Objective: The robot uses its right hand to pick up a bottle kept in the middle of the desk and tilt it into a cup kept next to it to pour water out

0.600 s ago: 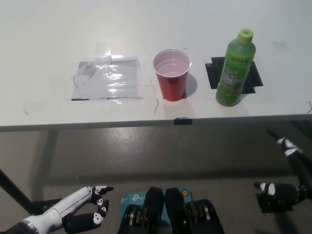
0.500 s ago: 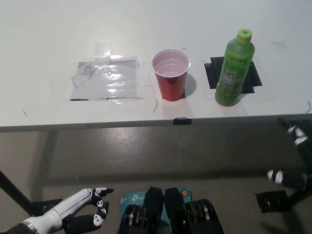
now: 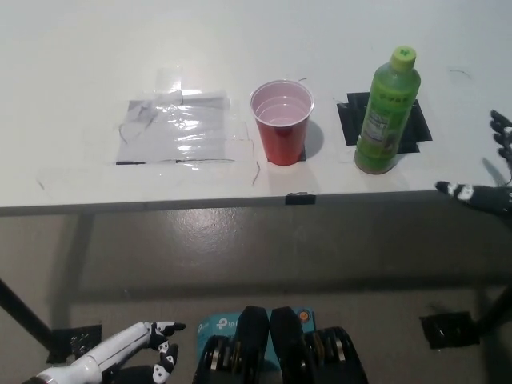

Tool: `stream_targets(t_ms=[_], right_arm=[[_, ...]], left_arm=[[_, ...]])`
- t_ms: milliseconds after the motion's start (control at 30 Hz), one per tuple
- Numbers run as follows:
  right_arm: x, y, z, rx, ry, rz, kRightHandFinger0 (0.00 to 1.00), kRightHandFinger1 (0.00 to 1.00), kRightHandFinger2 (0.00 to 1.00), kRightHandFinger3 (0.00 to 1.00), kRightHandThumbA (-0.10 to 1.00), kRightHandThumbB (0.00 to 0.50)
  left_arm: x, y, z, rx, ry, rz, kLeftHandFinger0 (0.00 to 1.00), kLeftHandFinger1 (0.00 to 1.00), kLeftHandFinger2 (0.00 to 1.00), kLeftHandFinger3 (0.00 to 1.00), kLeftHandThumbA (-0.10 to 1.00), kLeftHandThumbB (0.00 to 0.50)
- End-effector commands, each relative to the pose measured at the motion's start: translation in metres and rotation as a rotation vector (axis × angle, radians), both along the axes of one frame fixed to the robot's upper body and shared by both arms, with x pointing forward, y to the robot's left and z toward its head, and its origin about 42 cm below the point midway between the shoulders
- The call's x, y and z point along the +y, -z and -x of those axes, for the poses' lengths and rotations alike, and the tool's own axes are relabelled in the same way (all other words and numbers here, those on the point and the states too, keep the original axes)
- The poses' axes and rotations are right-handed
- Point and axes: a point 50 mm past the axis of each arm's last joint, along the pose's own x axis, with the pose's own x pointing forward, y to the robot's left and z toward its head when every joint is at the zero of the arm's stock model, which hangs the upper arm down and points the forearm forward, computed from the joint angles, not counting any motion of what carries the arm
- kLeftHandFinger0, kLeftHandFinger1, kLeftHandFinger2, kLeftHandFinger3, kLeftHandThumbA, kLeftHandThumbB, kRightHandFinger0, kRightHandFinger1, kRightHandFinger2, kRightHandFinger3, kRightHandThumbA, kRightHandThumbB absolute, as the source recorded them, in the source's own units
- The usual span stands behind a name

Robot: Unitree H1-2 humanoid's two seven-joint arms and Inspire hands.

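The white left hand (image 3: 132,356), at seven o'clock in the head view, has a smooth, glossy white shell over its back and wrist. Its slim white fingers (image 3: 164,328) end in black tips, and dark segments show on their undersides. The black right hand (image 3: 492,180), at three o'clock, is matt black, cut off by the picture's edge; one of its fingers (image 3: 456,190) carries a small white mark near the tip.

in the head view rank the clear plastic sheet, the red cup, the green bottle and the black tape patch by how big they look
1. Clear plastic sheet: covers the most area.
2. Green bottle.
3. Red cup and black tape patch: similar, and the bottle hides part of the patch, so I won't rank them.
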Motion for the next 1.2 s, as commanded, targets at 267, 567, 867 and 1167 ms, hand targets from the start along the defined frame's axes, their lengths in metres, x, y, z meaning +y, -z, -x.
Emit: stream_targets(t_ms=[267, 567, 867, 1167], right_arm=[[0.045, -0.015, -0.05, 0.041, -0.094, -0.064, 1.0, 1.0, 1.0, 1.0, 0.88, 0.5], [0.065, -0.025, -0.064, 0.043, -0.132, -0.047, 1.0, 1.0, 1.0, 1.0, 0.84, 0.5], [0.079, -0.042, -0.07, 0.011, -0.169, -0.031, 1.0, 1.0, 1.0, 1.0, 0.82, 0.5], [0.07, -0.048, -0.078, 0.003, -0.117, -0.061, 1.0, 1.0, 1.0, 1.0, 0.84, 0.5]], left_arm=[[-0.001, -0.006, 0.001, 0.014, 0.009, 0.007, 0.94, 1.0, 1.0, 1.0, 0.24, 0.34], [0.001, -0.002, 0.007, 0.043, 0.015, -0.009, 0.97, 1.0, 1.0, 1.0, 0.24, 0.338], [0.0, -0.001, 0.008, 0.022, 0.023, -0.001, 0.94, 1.0, 1.0, 1.0, 0.25, 0.358], [-0.003, 0.004, 0.014, 0.07, 0.026, 0.011, 0.95, 1.0, 1.0, 1.0, 0.29, 0.367]])
